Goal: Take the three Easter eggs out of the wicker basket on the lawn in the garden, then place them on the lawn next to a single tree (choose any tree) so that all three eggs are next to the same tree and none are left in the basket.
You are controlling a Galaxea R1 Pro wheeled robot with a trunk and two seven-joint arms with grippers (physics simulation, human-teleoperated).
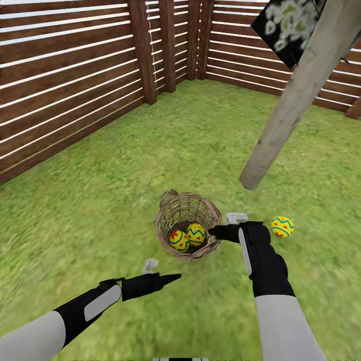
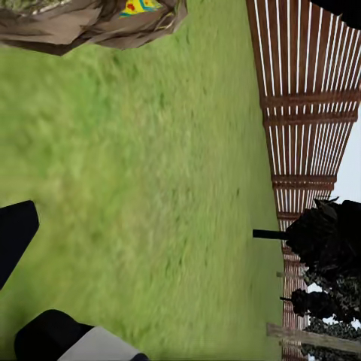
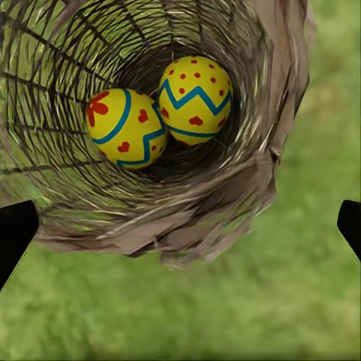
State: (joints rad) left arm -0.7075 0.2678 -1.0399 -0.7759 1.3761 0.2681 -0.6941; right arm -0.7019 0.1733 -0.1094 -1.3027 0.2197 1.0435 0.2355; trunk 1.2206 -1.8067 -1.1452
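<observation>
1. Lower left of the head view: the left end effector (image 1: 168, 277) hangs over the lawn (image 1: 100, 210); I cannot tell whether its fingers are spread or together.
2. Centre: the right end effector (image 1: 214, 231) sits at the rim of the wicker basket (image 1: 170, 213), fingers spread wide, pinching nothing.
3. In the basket lie two Easter eggs (image 3: 125, 128), touching; a third egg (image 1: 282, 226) rests on the grass to its right.
4. Beyond, the tree (image 1: 296, 100) leans upper right.
5. Farthest: the fence (image 1: 70, 75). No writing is readable anywhere.
</observation>
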